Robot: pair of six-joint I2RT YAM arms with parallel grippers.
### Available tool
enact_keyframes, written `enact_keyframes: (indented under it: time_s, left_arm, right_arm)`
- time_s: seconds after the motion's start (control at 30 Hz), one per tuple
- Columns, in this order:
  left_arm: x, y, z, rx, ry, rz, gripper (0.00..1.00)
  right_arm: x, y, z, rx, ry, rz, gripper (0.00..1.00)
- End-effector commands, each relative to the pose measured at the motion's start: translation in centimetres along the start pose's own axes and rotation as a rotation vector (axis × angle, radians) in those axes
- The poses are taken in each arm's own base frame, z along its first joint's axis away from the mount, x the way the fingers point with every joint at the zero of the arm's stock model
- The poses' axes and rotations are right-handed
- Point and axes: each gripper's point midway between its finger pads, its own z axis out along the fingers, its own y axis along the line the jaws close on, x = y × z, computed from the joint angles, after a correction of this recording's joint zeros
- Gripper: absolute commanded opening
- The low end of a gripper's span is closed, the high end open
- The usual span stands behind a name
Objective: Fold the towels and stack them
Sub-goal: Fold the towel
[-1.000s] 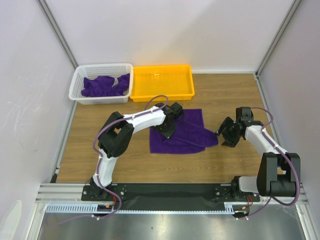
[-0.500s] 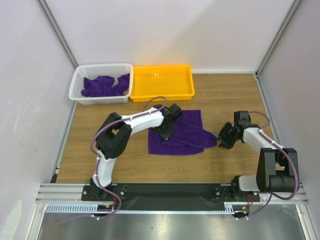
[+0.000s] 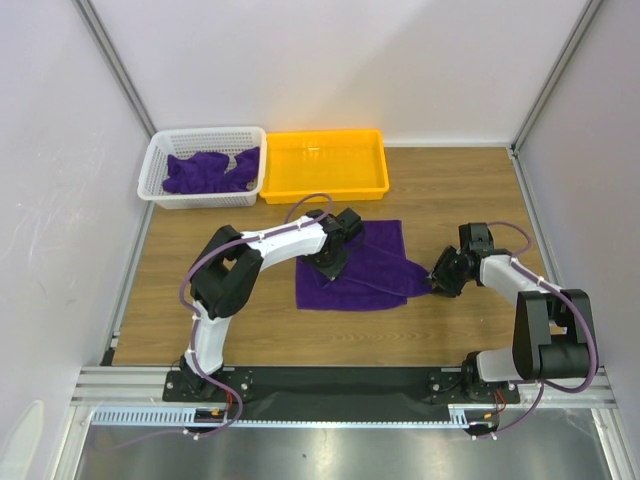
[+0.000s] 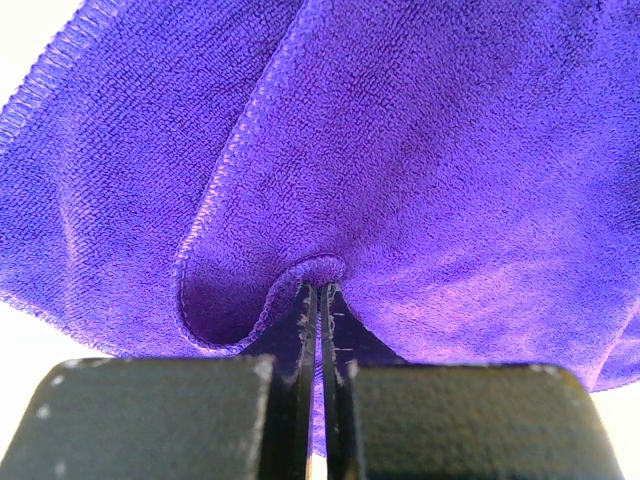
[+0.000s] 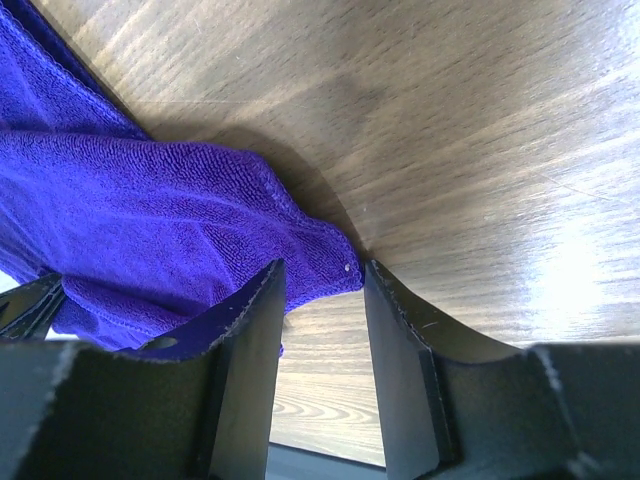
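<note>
One purple towel [image 3: 375, 262] lies partly folded on the wooden table; it fills the left wrist view [image 4: 430, 150]. My left gripper [image 3: 331, 262] [image 4: 320, 288] is shut on a pinched fold near the towel's left part. My right gripper [image 3: 439, 279] [image 5: 322, 272] sits low at the towel's right corner, jaws apart. That pointed corner [image 5: 335, 262] lies just at the gap between the fingertips, and neither finger presses on it. More purple towels [image 3: 208, 172] lie crumpled in the white basket [image 3: 155, 163].
The yellow tray [image 3: 325, 187] stands at the back of the table, right of the basket. Grey walls close in both sides and the back. Bare wood [image 5: 480, 120] shows to the right of the towel.
My right gripper has moved left and down to the towel's right corner, and its jaws have narrowed. The left gripper stays shut on the towel, which has shifted slightly.
</note>
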Motion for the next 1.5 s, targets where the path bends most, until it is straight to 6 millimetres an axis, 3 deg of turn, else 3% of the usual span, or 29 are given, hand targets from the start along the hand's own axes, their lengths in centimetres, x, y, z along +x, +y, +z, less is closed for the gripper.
enact_keyframes:
  time_s: [0.0,0.37,0.57,0.73,0.77,0.87,1.0,1.23,1.33,1.47]
  left_arm:
    - [-0.3,0.4,-1.3,0.018,-0.013,0.015,0.00]
    - [-0.4,0.2,-1.3,0.025,-0.021,0.020,0.00]
    - [-0.8,0.3,-1.4,0.027,-0.040,0.034,0.00]
    - [-1.2,-0.1,-1.9,0.057,-0.061,0.061,0.00]
    - [-1.4,-0.2,-2.0,0.064,-0.073,0.078,0.00]
    - [-2.0,-1.2,-3.6,0.117,-0.096,0.125,0.00]
    - [-3.5,-2.4,-7.5,0.219,-0.155,0.171,0.00]
    - [-8.2,-4.0,-17.4,0.468,-0.306,0.176,0.00]
    - [-10.4,-5.4,-20.4,0.564,-0.384,0.218,0.00]
    - [-13.9,-7.6,-23.9,0.676,-0.492,0.304,0.00]
  right_arm:
    - [-0.1,-1.1,0.6,0.050,-0.019,0.004,0.43]
    - [0.6,-2.8,1.1,0.120,-0.004,-0.015,0.40]
    - [0.5,-4.0,1.7,0.184,-0.004,-0.048,0.19]
    - [-0.3,-3.6,1.4,0.178,-0.034,-0.079,0.00]
    - [-0.4,-3.4,1.2,0.177,-0.037,-0.080,0.00]
    - [-1.8,-1.8,-0.3,0.148,-0.084,-0.111,0.00]
    - [-4.2,2.4,-4.2,0.043,-0.166,-0.140,0.00]
    - [-7.6,10.5,-11.4,-0.184,-0.289,-0.151,0.00]
    - [-9.1,13.9,-13.6,-0.279,-0.323,-0.156,0.00]
    - [-11.6,17.5,-14.0,-0.341,-0.343,-0.164,0.00]
